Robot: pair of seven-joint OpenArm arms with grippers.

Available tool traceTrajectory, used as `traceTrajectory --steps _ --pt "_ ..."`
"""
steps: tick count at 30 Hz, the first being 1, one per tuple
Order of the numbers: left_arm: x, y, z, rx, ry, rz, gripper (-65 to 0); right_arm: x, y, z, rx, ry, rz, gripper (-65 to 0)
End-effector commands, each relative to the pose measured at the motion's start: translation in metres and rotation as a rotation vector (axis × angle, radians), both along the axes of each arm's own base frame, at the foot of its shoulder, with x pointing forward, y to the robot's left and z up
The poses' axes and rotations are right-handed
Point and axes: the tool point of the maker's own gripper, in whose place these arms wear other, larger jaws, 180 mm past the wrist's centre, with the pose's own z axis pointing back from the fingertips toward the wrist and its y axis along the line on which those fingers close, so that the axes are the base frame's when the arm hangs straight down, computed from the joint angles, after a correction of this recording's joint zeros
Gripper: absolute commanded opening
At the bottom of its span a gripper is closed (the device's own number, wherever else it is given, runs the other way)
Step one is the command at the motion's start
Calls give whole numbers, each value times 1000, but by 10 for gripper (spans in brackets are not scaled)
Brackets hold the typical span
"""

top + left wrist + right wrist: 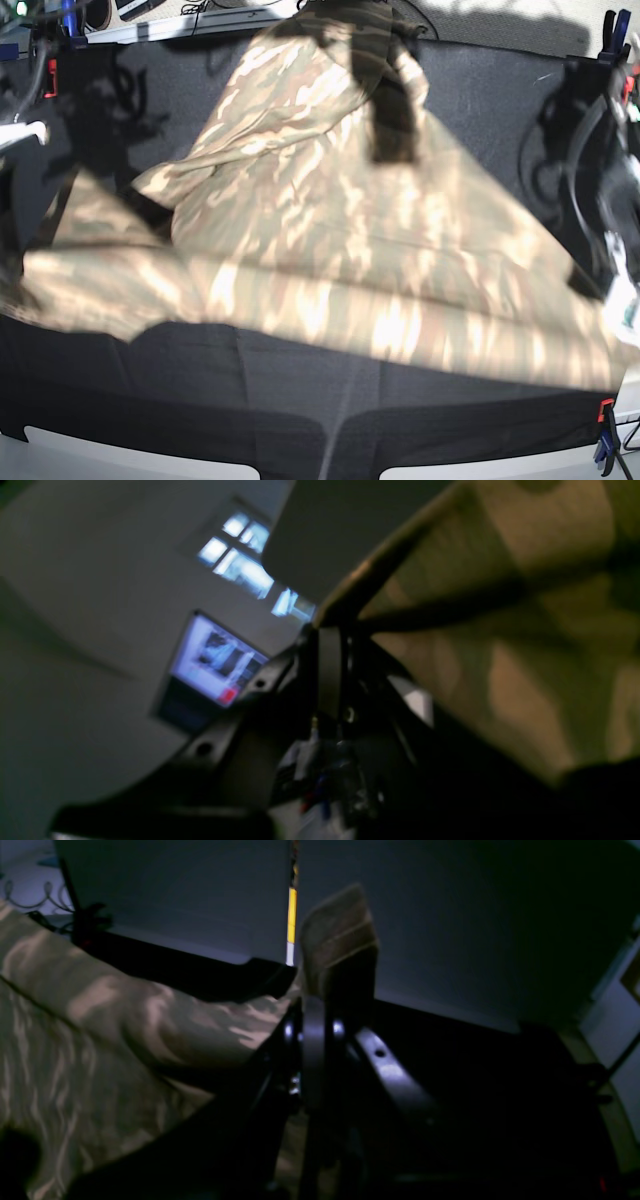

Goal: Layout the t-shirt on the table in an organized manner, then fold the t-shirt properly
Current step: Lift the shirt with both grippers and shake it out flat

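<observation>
The camouflage t-shirt (330, 250) hangs stretched wide over the black table (300, 400), blurred by motion, with its far part bunched at the back (370, 60). In the left wrist view my left gripper (327, 625) is shut on an edge of the t-shirt (500, 645), which fills the right of that view. My right gripper (320, 995) is shut on a fold of the t-shirt (125, 1025), and a tab of fabric (340, 930) sticks out past the fingers. In the base view the shirt's pulled corners reach the left edge (25, 290) and the right edge (610, 340).
Red and blue clamps hold the cloth at the front right (603, 425), back left (50, 75) and back right (610, 30). Cables lie at the back edge. A lit monitor (215, 660) and ceiling lights (240, 555) show behind the left gripper.
</observation>
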Motion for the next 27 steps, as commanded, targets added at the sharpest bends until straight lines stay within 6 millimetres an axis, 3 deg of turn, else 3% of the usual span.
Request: traceTrajectory --steps 1,5,10,15,20,23,27 --pt "0 -1 16 -6 -50 -11 -650 2 8 14 -7 -56 35 -650" --pt "5 -9 11 -95 -11 -70 -650 14 28 14 -10 -72 97 -650" --pt "4 -6 8 -104 -3 -44 -650 29 45 21 -33 -109 140 -650" --pt "0 12 2 -85 16 65 -650 34 77 18 -23 -101 259 -650" --pt "-17 38 21 -85 -138 253 -650 35 110 11 -18 -74 381 -650" --pt "-14 29 16 -185 -149 195 -650 44 100 4 -72 -51 311 -650" --pt "4 -19 -17 -397 9 -60 -650 54 44 10 -133 -57 52 -650"
